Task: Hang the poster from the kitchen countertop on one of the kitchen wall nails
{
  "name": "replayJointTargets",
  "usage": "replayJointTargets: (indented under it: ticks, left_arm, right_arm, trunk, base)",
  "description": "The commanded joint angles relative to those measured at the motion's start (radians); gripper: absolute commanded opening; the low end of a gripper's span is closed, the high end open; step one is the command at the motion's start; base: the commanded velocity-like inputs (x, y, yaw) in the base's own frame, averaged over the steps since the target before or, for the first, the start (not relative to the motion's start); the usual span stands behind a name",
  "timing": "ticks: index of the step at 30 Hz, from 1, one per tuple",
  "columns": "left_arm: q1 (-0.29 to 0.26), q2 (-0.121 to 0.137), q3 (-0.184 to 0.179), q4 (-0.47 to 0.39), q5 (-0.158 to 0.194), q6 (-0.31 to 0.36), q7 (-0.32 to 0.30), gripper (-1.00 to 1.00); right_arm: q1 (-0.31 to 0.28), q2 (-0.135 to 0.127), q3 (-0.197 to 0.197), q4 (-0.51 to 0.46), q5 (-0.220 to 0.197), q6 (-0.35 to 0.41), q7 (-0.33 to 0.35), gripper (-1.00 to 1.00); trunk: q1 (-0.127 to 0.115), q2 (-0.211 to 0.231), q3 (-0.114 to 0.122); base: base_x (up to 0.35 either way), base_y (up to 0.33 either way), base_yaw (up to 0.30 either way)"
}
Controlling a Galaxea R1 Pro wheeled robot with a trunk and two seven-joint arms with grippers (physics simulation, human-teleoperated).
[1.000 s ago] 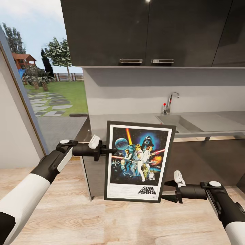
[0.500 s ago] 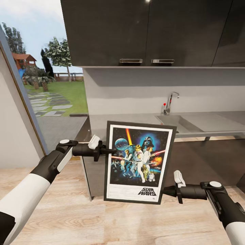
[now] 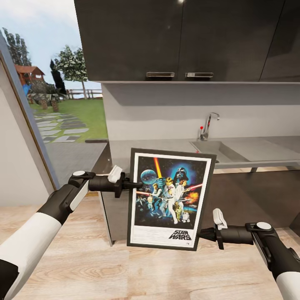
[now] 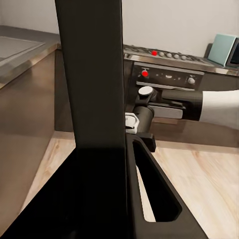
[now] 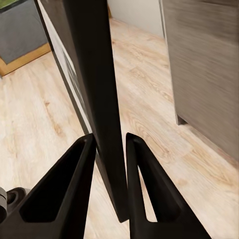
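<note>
A: Poster (image 3: 170, 199) status?

B: Off the kitchen countertop (image 3: 250, 151), held in the air at centre frame of the head view, in front of the counter's end. Upright, portrait, long axis near vertical with a slight lean, print facing the camera

A: Grips?

B: Left gripper (image 3: 135, 183) is clamped on the left frame edge, about upper-mid height. Right gripper (image 3: 204, 234) is on the right edge, down near the lower corner. In the right wrist view the frame edge (image 5: 102, 99) sits between both fingers (image 5: 67, 189), closed onto it. The left wrist view has the frame edge (image 4: 94, 74) running along the gripper; one finger (image 4: 159, 199) is visible beside it, so that one reads as clenched on the frame too

A: So diagonal hold

B: Yes, the two grips are on opposite edges at different heights. Both arms come in from the sides, fingers pointing inward across the short axis

A: Nail?

B: Can't spot one in these frames. Wall behind the tap (image 3: 207, 126) looks bare. My guess: the base has to turn or drive first, carrying the poster as is. Top edge is what has to meet the nail, and the left grip is the nearer one to it

A: Risk?

B: Frame twisting between the two pinch points if the arms drift apart
</note>
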Motion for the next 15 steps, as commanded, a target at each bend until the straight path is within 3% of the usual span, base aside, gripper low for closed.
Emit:
replayJointTargets:
  ticks: [1,3,4,15]
  left_arm:
    - [-0.001,0.000,-0.004,0.001,0.010,0.006,0.019,-1.00]
    - [-0.001,0.000,-0.004,0.002,0.010,0.007,0.019,-1.00]
    - [-0.001,0.000,-0.004,0.002,0.010,0.007,0.019,1.00]
    - [-0.001,0.001,-0.003,0.002,0.009,0.007,0.019,1.00]
  right_arm:
    - [-0.001,0.002,-0.003,-0.003,0.003,0.015,0.012,-1.00]
    - [-0.001,0.002,-0.003,-0.003,0.003,0.015,0.012,-1.00]
    - [-0.001,0.002,-0.003,-0.003,0.003,0.015,0.012,-1.00]
    - [-0.001,0.002,-0.003,-0.003,0.002,0.014,0.012,-1.00]
  trunk:
    - [0.000,-0.001,-0.001]
    - [0.000,-0.001,-0.001]
    - [0.000,-0.001,-0.001]
    - [0.000,-0.001,-0.001]
  base:
    - [0.000,0.000,0.000]
    - [0.000,0.000,0.000]
    - [0.000,0.000,0.000]
    - [0.000,0.000,0.000]
